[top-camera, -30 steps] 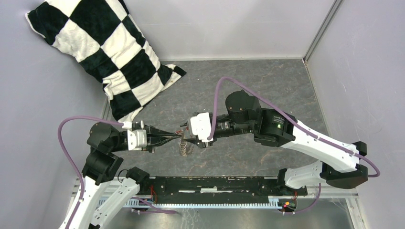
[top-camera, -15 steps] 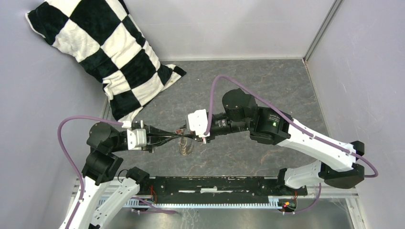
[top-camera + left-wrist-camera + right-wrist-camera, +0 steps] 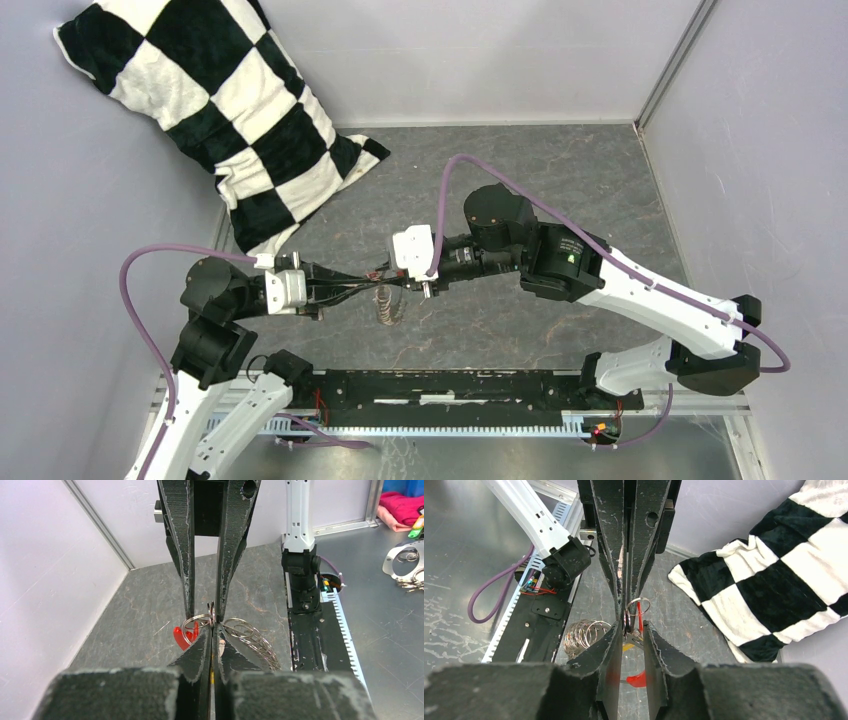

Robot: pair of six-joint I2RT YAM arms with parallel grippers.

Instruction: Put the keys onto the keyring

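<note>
1. The two arms meet tip to tip above the dark grey stone-patterned table [image 3: 560,180], a little left of its middle. The left arm reaches in from the left and the right arm from the right.
2. The left gripper [image 3: 212,629] has its black fingers pressed together. They pinch the rim of the small round grey metal keyring [image 3: 198,617], which stands out to one side of the tips.
3. The right gripper [image 3: 630,632] points straight at the left one, and its fingertips lie on either side of the left gripper's tips. Its fingers stand a narrow gap apart. I cannot tell whether they clamp anything.
4. The red plastic head of a tiny key [image 3: 181,635] sits just beside the keyring, touching or overlapping its rim on the side away from the fingers. I cannot tell whether the key is threaded on.
5. In the right wrist view, a red piece shows in the gap between the right gripper's own fingers. A small yellow sliver [image 3: 628,647] lies just ahead of it, too small to make out as a key.
6. A coil of loose grey wire rings [image 3: 388,305] trails from the pinched point towards the near side of the table. I cannot tell whether it touches the table.
7. A black-and-white chequered plush pillow [image 3: 220,110] leans in the far left corner, well apart from the grippers.
</note>
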